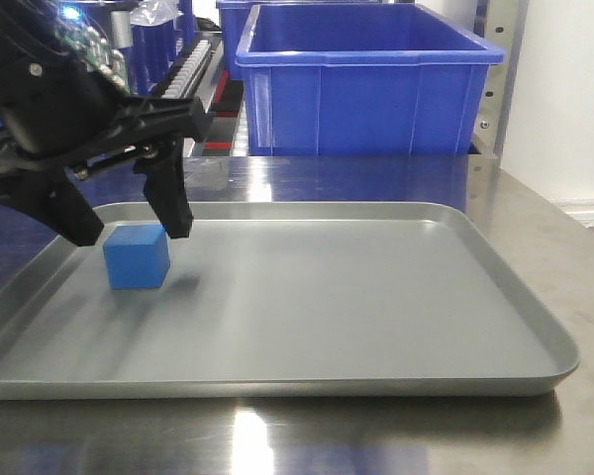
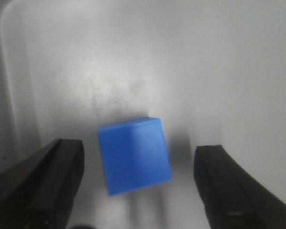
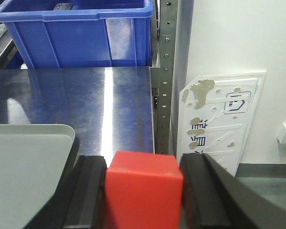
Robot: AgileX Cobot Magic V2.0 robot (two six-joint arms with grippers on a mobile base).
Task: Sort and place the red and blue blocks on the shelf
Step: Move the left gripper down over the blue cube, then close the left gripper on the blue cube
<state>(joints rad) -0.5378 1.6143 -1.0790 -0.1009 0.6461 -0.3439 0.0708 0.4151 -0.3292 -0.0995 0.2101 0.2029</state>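
The left pincer (image 1: 131, 231), spread wide, hangs over the blue block (image 1: 137, 259), which sits under its gap at the tray's (image 1: 376, 297) left, while the right pincer (image 3: 143, 196) pinches the red block (image 3: 143, 175) near the bench (image 3: 86, 95) edge.

Red block (image 3: 144, 188) bottom cut by frame edge; blue block (image 2: 135, 155) blurred in left wrist view

Left arm's black two-finger gripper (image 1: 129, 229): at scene's left, pitched down and forward from its bulky black wrist housing (image 1: 49, 89), jaws spread wide, fingertips low. Right arm's black gripper (image 3: 144, 200): level, jaws clamped flat against both sides of a small matte red cube (image 3: 143, 174).
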